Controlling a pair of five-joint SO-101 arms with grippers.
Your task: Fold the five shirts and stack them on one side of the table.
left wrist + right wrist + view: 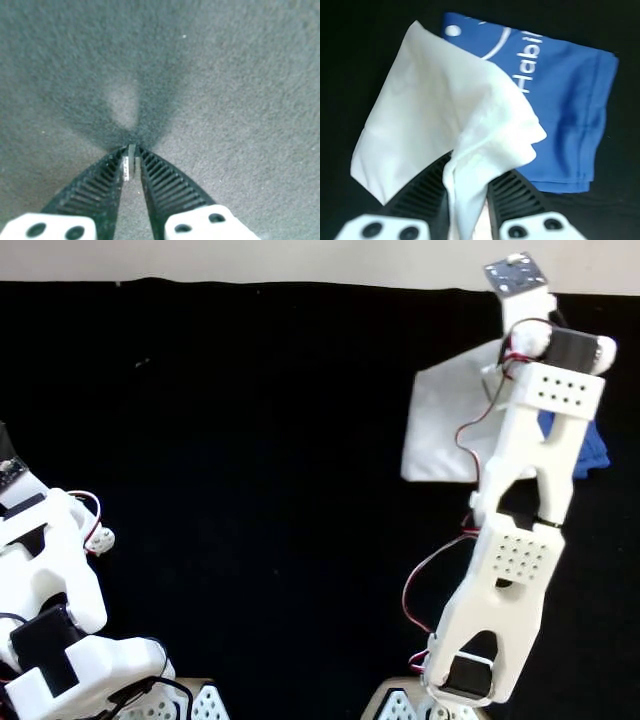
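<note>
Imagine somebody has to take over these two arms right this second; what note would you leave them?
Left tool: shut, empty, tips down near the black table.
Right tool: shut on a pinch of the white shirt, at the table's far right.
Blue shirt: folded, flat on the table, white shirt overlapping one side of it.
Done: blue shirt folded and placed; white shirt looks folded.
To do: set the white shirt squarely on the blue one, release, then do the rest of the five.

White shirt (pixel 445 110), blue shirt (pixel 565 100), black table (pixel 250 440).
</note>
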